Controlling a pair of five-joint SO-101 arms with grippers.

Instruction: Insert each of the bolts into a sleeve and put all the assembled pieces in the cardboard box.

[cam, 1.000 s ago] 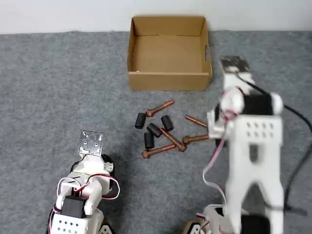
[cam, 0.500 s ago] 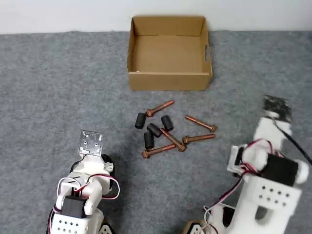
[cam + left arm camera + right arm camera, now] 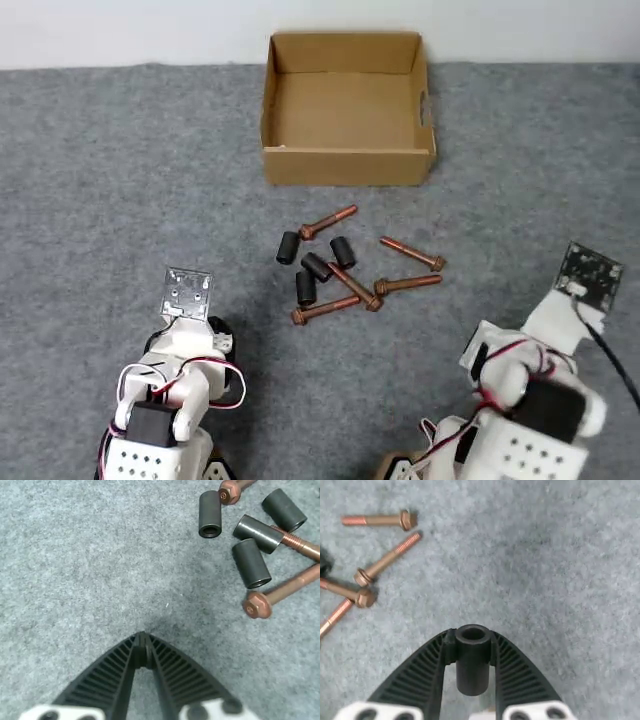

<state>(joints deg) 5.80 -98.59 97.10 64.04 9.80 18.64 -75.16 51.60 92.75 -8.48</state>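
Right gripper clamps a black sleeve bore-outward, seemingly ready for one of the copper bolts lying with spare sleeves short of the cardboard box; left gripper sits closed, empty.

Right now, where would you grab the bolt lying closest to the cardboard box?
Probably mid-shank on the bolt, coming straight down and closing across it. It lies flat, with bare carpet on either side of the shank, while its head sits close to a sleeve.
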